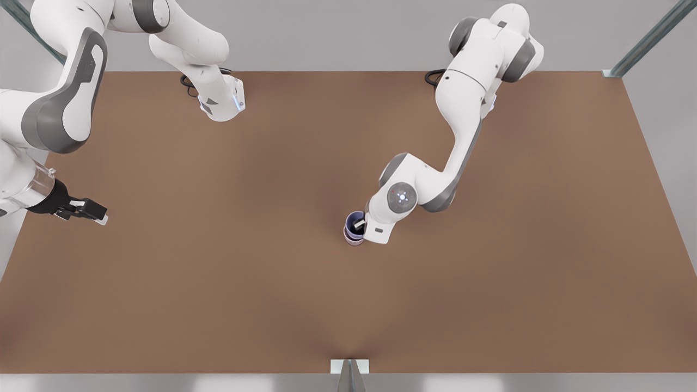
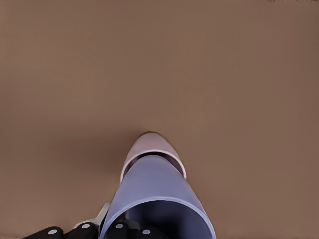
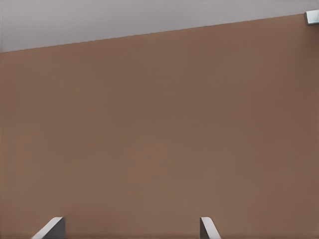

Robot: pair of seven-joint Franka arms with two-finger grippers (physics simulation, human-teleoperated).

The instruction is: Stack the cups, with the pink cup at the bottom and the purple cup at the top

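The purple cup (image 1: 353, 222) sits nested inside the pink cup (image 1: 354, 241) near the middle of the table. In the left wrist view the purple cup (image 2: 154, 189) rises out of the pink cup (image 2: 149, 145), whose rim rings it lower down. My left gripper (image 1: 360, 224), on the arm at the front view's right, is shut on the purple cup's rim, one finger inside and one finger (image 2: 101, 215) outside the wall. My right gripper (image 1: 97, 212) waits open at the front view's left edge, holding nothing, its fingertips (image 3: 50, 227) spread wide above bare table.
The brown table (image 1: 218, 283) stretches wide on all sides of the cups. A metal bracket (image 1: 349, 366) sits at the near edge, and frame posts (image 1: 648, 41) stand at the far corners.
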